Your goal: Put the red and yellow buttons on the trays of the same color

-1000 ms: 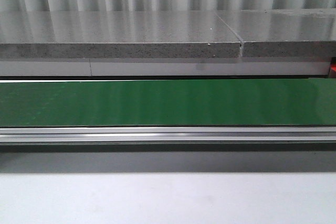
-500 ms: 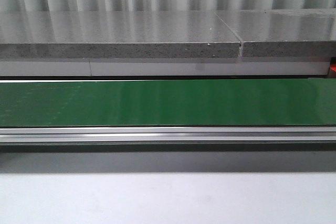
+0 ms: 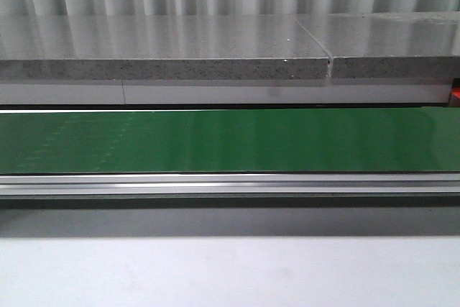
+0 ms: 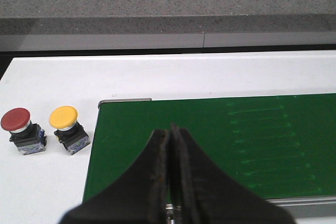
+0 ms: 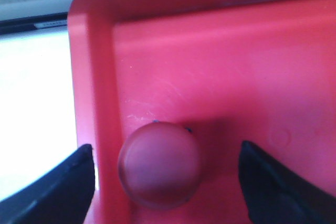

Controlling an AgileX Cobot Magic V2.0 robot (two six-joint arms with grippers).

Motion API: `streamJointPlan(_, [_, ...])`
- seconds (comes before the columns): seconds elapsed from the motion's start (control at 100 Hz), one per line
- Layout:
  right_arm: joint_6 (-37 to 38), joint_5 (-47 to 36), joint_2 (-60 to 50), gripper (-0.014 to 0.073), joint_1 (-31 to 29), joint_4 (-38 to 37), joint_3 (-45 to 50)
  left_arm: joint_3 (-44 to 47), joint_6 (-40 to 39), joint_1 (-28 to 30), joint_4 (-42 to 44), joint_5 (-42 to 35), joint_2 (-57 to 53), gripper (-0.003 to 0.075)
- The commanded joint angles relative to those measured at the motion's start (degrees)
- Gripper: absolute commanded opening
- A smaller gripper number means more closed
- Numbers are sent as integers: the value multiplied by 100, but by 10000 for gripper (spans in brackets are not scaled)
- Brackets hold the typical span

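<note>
Right now my right gripper [image 5: 167,182] straddles a round red object [image 5: 159,170] in the red tray [image 5: 220,77], spread open; lifting could snag it. Left gripper [image 4: 170,182] is closed, empty.

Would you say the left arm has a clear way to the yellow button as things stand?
Probably yes: the yellow button stands uncovered on the white table beside the red button, but the left gripper is shut and must open first.

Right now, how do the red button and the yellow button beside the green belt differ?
The red button has a red cap; the yellow button has a yellow one. The red button is farther from the green belt; the yellow one is nearer its edge. Both stand upright on the white table, with similar dark bases.
</note>
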Motion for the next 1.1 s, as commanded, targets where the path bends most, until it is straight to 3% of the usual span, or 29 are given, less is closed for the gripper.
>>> streamJointPlan(0.0, [-41, -163, -624, 580, -34, 51, -172, -164, -2, -39, -90, -416, 1, -20])
streamJointPlan(0.34, [-41, 176, -1850, 580, 127, 51, -164, -164, -2, -39, -90, -416, 1, -20])
streamJointPlan(0.64, [-76, 548, -3213, 580, 917, -102, -20, -164, -2, -39, -90, -416, 1, -20])
streamJointPlan(0.88, [-76, 456, -4520, 580, 1637, -228, 1267, -164, -2, -39, -90, -416, 1, -20])
streamJointPlan(1.09, [-71, 428, -5660, 580, 1766, -228, 2678, -164, -2, -39, -90, -416, 1, -20])
